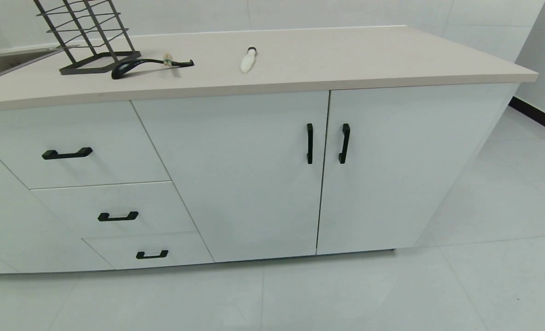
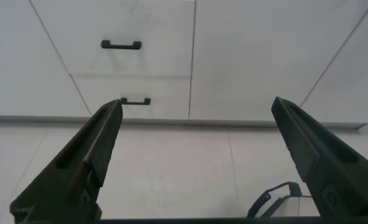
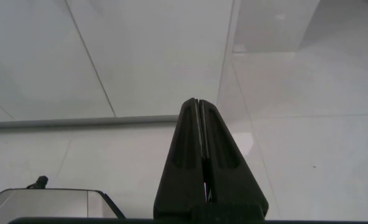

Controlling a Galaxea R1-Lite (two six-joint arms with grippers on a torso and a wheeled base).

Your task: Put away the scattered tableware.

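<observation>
On the pale surface (image 1: 346, 50) a black spoon (image 1: 134, 66) lies just beside the wire rack (image 1: 88, 37), with a white-handled utensil (image 1: 248, 61) at its three o'clock, apart from it. Held up above counter height, the left gripper (image 2: 196, 106) has its fingers spread wide (drawer handles (image 2: 120, 44) beyond it). The right gripper (image 3: 199, 106) has its fingers pressed together above the floor tiles.

The countertop (image 1: 346, 55) is plain pale beige. On it the wire rack (image 1: 88, 32) and the ladle (image 1: 127, 68) are black, and the small utensil (image 1: 247, 63) is white (its far tip black). The cabinet doors (image 1: 235, 184) are plain white with black bar handles (image 1: 309, 143). The floor tiles (image 1: 484, 276) are pale grey. The left gripper (image 2: 196, 107) and the right gripper (image 3: 198, 106) are matt black.
</observation>
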